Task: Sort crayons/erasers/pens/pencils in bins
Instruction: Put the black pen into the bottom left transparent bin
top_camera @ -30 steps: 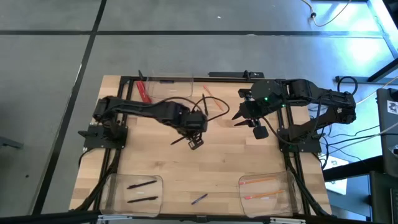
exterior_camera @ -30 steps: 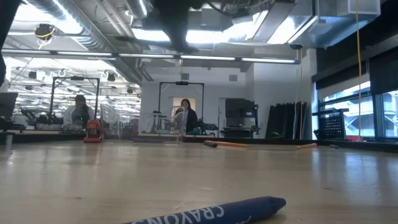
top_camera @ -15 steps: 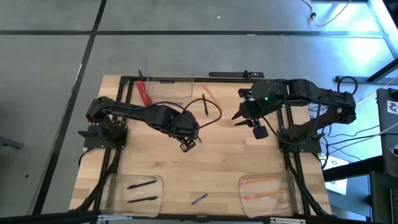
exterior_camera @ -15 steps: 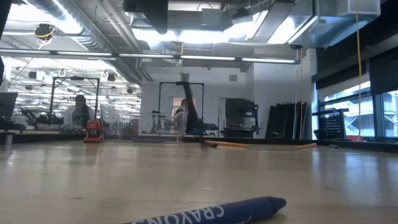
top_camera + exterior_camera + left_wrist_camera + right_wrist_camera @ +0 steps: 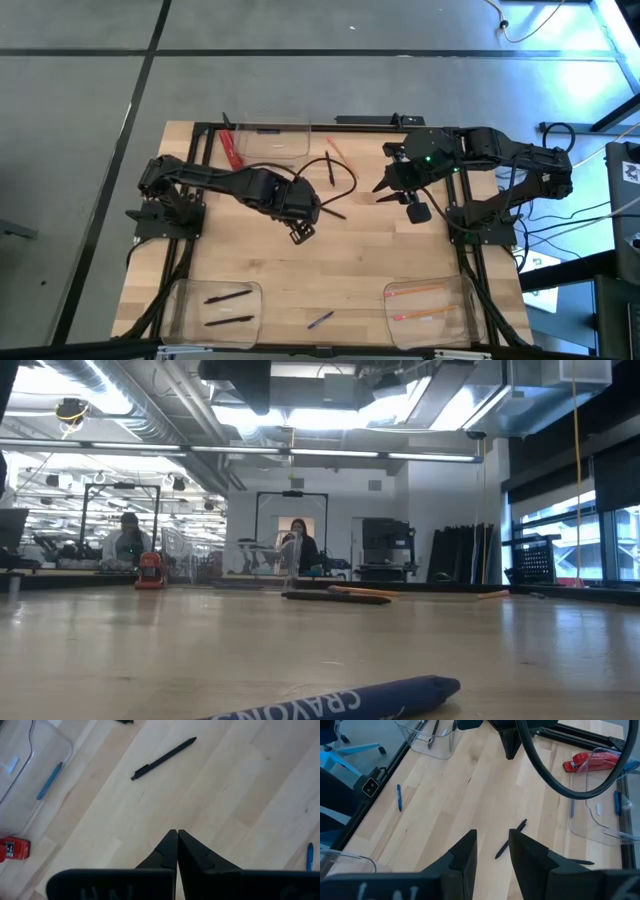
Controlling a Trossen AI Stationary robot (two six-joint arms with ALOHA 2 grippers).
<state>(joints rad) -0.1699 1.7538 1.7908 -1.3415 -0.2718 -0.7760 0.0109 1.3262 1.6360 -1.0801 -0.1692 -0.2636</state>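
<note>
1. The left tool (image 5: 301,233) was clenched on nothing above the bench (image 5: 360,260); a pen (image 5: 333,211), held a second earlier, lay dropped just beside it, still unsorted.
2. The right tool (image 5: 491,851) was held parted and empty.
3. Counted: three bins; the near-left bin (image 5: 213,307) held two pens, the near-right bin (image 5: 430,300) two pencils.

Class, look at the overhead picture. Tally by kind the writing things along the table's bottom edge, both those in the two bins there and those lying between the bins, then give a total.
Pens: 2
Pencils: 2
Crayons: 1
Total: 5
</note>
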